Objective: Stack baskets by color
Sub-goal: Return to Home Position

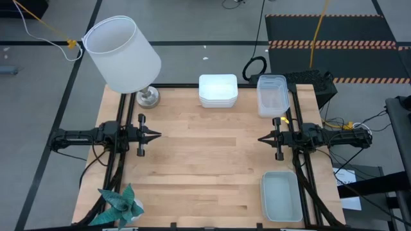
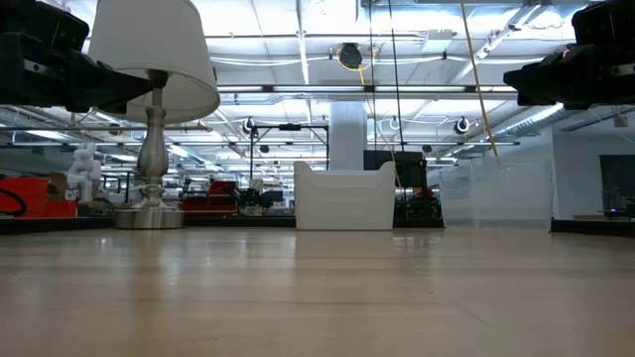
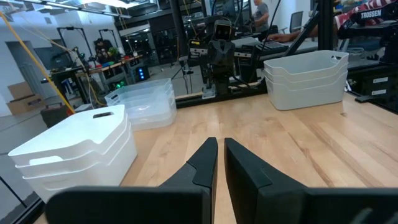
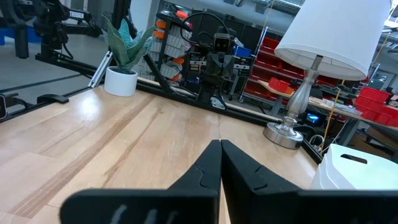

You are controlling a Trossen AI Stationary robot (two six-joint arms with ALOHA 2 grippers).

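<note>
Hovering near the white-shaded metal-base lamp [image 1: 122, 54], left gripper [image 1: 156, 135] clenched | right gripper [image 1: 260, 138] clenched, well apart from lamp | opaque white plastic baskets [image 1: 218, 90] stacked beside lamp | clear baskets [image 1: 272, 96] beyond them | grey-green baskets [image 1: 280, 196] farthest from lamp

The left arm [image 1: 90, 136] and the right arm [image 1: 327, 136] are built alike, of near-black jointed segments, each with a short crossbar just behind its gripper. The left gripper [image 1: 156, 135] and the right gripper [image 1: 261, 138] have matte black, wedge-shaped fingers [image 3: 202, 163] with angular stepped sides. Thin black cables [image 1: 96, 154] trail from the arms, and a yellow wire [image 1: 350, 126] shows on the right one.
</note>
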